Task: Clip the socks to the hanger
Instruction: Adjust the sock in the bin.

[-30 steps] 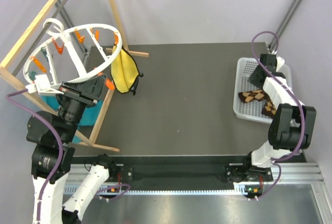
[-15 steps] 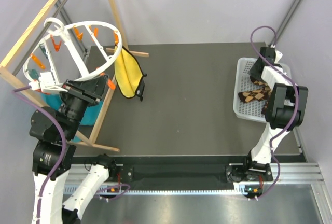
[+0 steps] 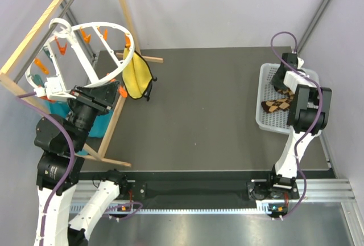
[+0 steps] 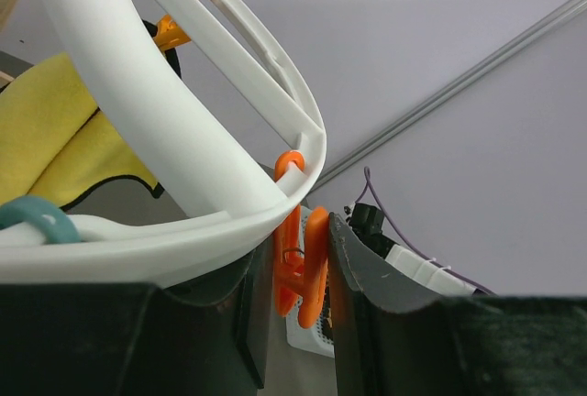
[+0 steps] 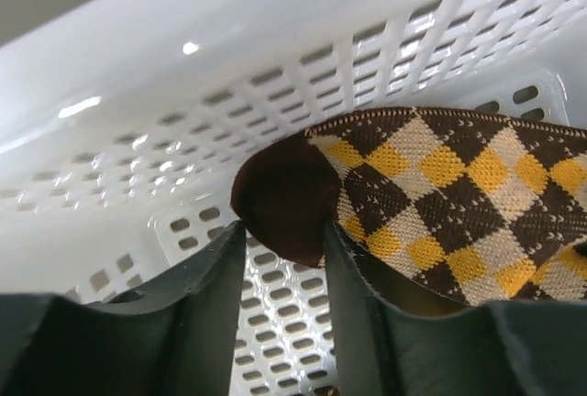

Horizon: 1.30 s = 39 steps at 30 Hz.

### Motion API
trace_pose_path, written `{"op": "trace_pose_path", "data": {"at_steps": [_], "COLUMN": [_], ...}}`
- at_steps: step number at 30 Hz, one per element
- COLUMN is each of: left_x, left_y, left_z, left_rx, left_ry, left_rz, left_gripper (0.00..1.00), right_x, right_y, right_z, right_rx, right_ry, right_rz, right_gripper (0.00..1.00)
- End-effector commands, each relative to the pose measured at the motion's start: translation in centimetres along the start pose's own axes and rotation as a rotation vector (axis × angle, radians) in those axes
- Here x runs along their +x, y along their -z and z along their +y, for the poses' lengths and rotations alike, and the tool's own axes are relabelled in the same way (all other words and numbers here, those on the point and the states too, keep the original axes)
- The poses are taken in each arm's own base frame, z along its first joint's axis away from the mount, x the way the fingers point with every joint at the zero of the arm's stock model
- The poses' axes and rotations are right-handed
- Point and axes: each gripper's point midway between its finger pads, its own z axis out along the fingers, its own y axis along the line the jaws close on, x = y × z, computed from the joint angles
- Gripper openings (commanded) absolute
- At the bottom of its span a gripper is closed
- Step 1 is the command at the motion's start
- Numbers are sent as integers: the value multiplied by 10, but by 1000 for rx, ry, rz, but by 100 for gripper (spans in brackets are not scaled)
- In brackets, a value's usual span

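Note:
The white ring hanger (image 3: 116,28) hangs tilted on the wooden rack at the far left. My left gripper (image 3: 114,93) is shut on one of its orange clips (image 3: 120,91). In the left wrist view the clip (image 4: 303,268) sits squeezed between both fingers under the ring (image 4: 183,121), at my left gripper (image 4: 298,236). The argyle socks (image 3: 277,105) lie in the white mesh basket (image 3: 264,123) at the right. My right gripper (image 3: 280,78) is down in the basket's far end. In the right wrist view it (image 5: 284,224) is closing on the dark brown toe (image 5: 284,196) of one sock (image 5: 440,194).
The wooden frame rack (image 3: 116,112) stands along the table's left side. A yellow cloth (image 3: 136,78) hangs from the hanger and a teal cloth (image 3: 99,126) lies behind my left arm. The basket wall (image 5: 229,66) rises close beyond my right fingers.
My right arm has folded in over the basket and its gripper has shifted toward the far end. My left arm has tilted the hanger slightly up and left.

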Motion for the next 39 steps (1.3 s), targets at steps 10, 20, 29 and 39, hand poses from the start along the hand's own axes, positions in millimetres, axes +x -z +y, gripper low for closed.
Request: {"op": "trace_pose_path", "data": {"at_steps": [10,20,29,39], "left_x": [13,20,15,20], "left_y": [-6,-8,-2,0], "left_z": [-5,-8,-15,-17], "left_rx": [45,78,101,117], "left_ry": [1,49,45,61], "left_rz": [60,72,59,82], "left_gripper": [0,0,0,0], "right_x": [-41,-85,-154,-120], "right_y": [14,140,271,241], "right_z": [-7,30,43,-34], "right_rx": [80,-200,-393,-219], "right_ry": [18,-115,-241,-370], "right_rz": [-111,-247,-438,-409], "right_gripper": [1,0,0,0]}}
